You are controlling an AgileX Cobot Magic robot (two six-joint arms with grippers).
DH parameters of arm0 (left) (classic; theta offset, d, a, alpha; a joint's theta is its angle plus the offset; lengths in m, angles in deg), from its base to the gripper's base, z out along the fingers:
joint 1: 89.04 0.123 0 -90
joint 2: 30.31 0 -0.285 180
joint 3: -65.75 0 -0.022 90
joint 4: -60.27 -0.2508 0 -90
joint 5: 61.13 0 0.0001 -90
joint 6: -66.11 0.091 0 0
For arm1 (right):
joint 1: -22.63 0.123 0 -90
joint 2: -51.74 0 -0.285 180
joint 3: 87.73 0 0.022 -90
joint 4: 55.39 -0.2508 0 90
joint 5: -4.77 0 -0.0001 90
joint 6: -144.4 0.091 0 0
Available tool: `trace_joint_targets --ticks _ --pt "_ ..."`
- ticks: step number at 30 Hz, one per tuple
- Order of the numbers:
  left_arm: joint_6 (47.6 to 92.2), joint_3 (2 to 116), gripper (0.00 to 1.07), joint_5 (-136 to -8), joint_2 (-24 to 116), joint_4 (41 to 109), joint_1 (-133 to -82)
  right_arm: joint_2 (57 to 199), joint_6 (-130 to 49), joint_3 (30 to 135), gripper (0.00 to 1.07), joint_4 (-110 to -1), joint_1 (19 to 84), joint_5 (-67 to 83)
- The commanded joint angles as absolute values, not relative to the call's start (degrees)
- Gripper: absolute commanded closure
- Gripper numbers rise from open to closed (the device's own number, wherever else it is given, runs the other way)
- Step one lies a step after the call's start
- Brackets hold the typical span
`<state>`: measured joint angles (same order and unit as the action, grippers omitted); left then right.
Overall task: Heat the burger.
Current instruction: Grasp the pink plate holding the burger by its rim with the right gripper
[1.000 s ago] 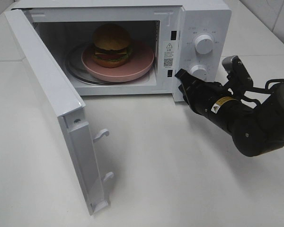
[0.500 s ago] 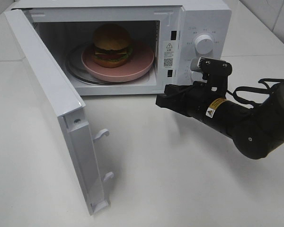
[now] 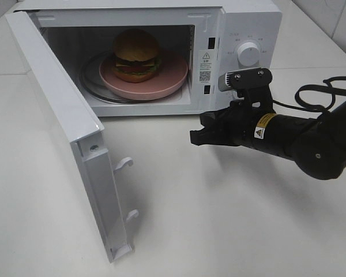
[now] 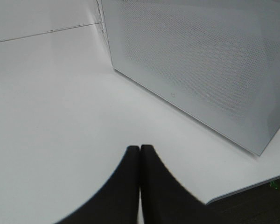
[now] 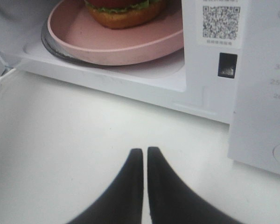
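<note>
Operator: Overhead camera first, what has moved?
Observer: Only the right arm. A second ago its tip was up against the control panel; now it has backed off and swung left, low over the table in front of the microwave. The right jaws are pressed together with nothing in them
Operator: And the burger?
Observer: The burger sits on the pink plate inside the microwave, same spot as before. The door stands wide open, unchanged
Operator: Left wrist camera?
Observer: The left jaws are closed tip to tip and empty, over bare table near the mesh-patterned outer face of the door. That arm does not show in the overhead picture
Operator: Right wrist camera?
Observer: Two dark tips side by side with a hairline gap, holding nothing, pointed at the oven mouth. Ahead of them is the plate with the lower half of the burger, and a sticker with a square code on the frame
Operator: What does that mean for the job?
Observer: Loading looks finished, but heating cannot start with the door open. My guess is the arm left the panel because the door has to be shut first
</note>
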<state>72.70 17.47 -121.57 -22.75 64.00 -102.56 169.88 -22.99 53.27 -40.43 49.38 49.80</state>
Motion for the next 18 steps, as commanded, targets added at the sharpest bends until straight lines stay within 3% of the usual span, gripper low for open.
trace_joint_targets --ticks 1,9,18 --pt "72.53 17.35 1.06 -120.83 -24.01 64.17 -102.33 166.09 -23.62 53.67 1.03 -35.51 49.21 41.09" --pt "72.53 17.35 1.06 -120.83 -24.01 64.17 -102.33 159.96 -14.80 56.24 1.03 -25.37 49.21 19.89" --pt "72.53 17.35 1.06 -120.83 -24.01 64.17 -102.33 157.16 -12.33 58.82 1.03 -25.42 49.44 6.08"
